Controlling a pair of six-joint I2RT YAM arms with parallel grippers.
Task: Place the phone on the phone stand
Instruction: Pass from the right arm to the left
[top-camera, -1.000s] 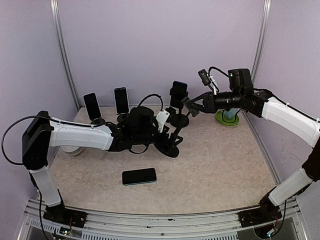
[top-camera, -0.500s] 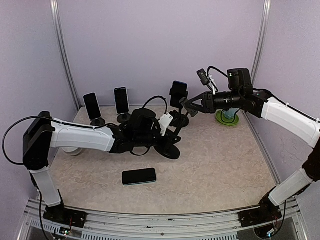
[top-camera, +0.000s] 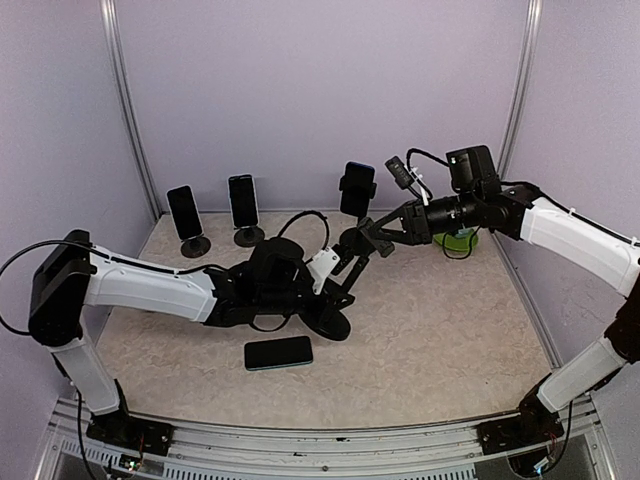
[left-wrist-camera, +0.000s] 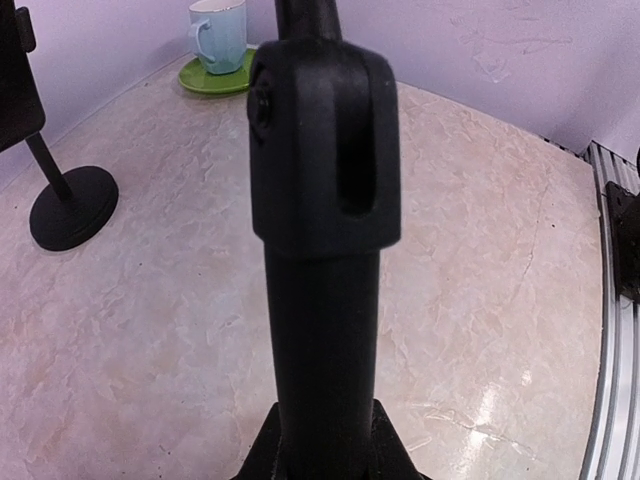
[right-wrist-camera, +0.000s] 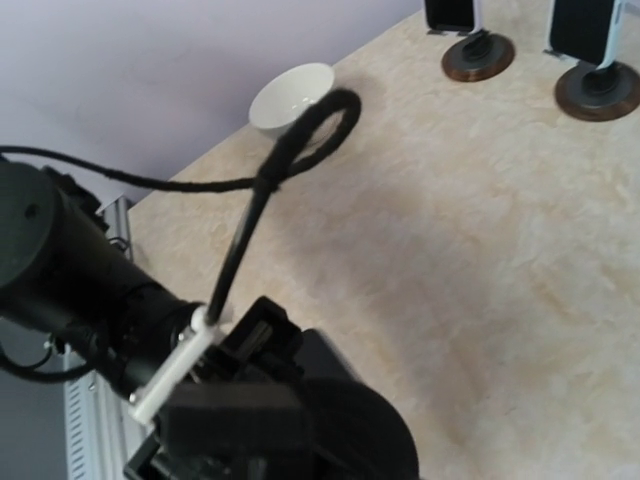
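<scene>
It was a robot test cell in a lab: plain lilac walls (top-camera: 320, 90) and aluminium posts (top-camera: 128, 110) enclosed the marble-patterned counter (top-camera: 440, 330).

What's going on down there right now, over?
Left tool clamped on phone stand stem; right tool gripping its head. Phone flat on table, unheld. Nothing between phone and stand.

Soft, even light falls from above, bright enough to wash the table (top-camera: 450, 330) pale, and the shadows on it are faint. In the left wrist view a glare streak (whitish, low on the right) sits on the tabletop, and the phone stand (left-wrist-camera: 325, 300) looms close and soft-edged. The right wrist view's lower foreground is a blurred black mass. The top view bows the corner posts (top-camera: 122, 110).
</scene>
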